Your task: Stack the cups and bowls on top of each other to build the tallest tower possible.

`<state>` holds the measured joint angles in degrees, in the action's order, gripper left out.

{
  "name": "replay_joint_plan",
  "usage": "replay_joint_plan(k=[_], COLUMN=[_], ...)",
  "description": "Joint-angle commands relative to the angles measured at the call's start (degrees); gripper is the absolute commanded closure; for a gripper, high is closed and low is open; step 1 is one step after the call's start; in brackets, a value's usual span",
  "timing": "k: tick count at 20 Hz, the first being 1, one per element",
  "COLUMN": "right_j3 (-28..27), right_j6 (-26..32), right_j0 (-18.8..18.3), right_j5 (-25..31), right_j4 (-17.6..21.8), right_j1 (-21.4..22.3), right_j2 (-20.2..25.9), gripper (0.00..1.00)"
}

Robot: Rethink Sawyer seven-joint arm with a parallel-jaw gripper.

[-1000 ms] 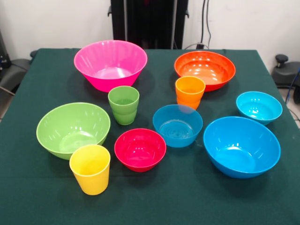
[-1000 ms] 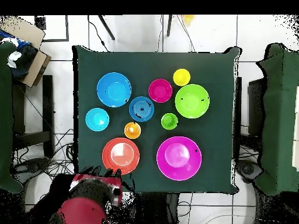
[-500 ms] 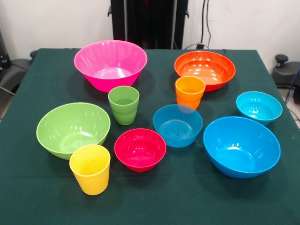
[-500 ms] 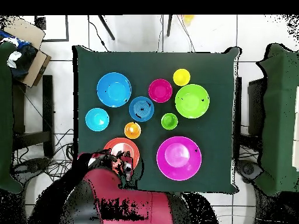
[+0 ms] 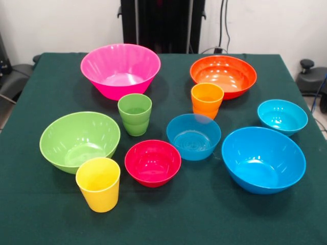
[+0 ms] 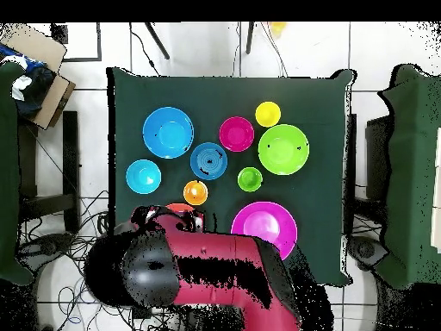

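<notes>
Ten glossy plastic vessels stand apart and upright on a table draped in dark green cloth (image 5: pixel 46 204), none stacked. In the front view, a tapered yellow plastic tumbler (image 5: pixel 98 184) stands nearest the camera at the left, just in front of a wide light green plastic bowl (image 5: pixel 79 140) with a smooth rounded wall. Beside them to the right sits a small round red plastic bowl (image 5: pixel 153 162), and behind it a tapered green plastic tumbler (image 5: pixel 135 114) with a stepped wall. A small translucent blue plastic bowl (image 5: pixel 193 136) sits at the centre, with a tapered orange plastic tumbler (image 5: pixel 207 100) close behind it. At the right lies a large deep blue plastic bowl (image 5: pixel 263 159), and behind it a small cyan plastic bowl (image 5: pixel 282 117). At the far side stand a large pink plastic bowl (image 5: pixel 120 70) with faintly ribbed walls and a broad shallow orange plastic bowl (image 5: pixel 223 76). In the overhead view, the robot's red and black arm (image 6: pixel 215 276) reaches over the table's edge, covering most of the orange bowl and part of the pink bowl's rim. Its gripper (image 6: pixel 159 217) shows only as a dark ragged shape above the orange bowl; whether its jaws are apart or together cannot be told.
</notes>
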<state>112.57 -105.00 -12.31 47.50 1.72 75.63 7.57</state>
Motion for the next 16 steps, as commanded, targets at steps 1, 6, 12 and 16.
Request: replay_joint_plan(k=[1,6,12,16], right_j3=[-1.61,-1.49,-5.55,-8.46], right_j6=[4.34,3.32,2.89,6.81], right_j0=[-1.26,-1.93,-2.77,-6.53], right_j5=[-6.50,-13.26,-19.03,-22.08], right_j4=[6.12,8.38,11.10,11.32], right_j1=[-10.43,-13.22,-19.47,-25.25], right_j2=[5.31,5.69,6.49,10.17], gripper=[0.00,0.00,0.00,0.00])
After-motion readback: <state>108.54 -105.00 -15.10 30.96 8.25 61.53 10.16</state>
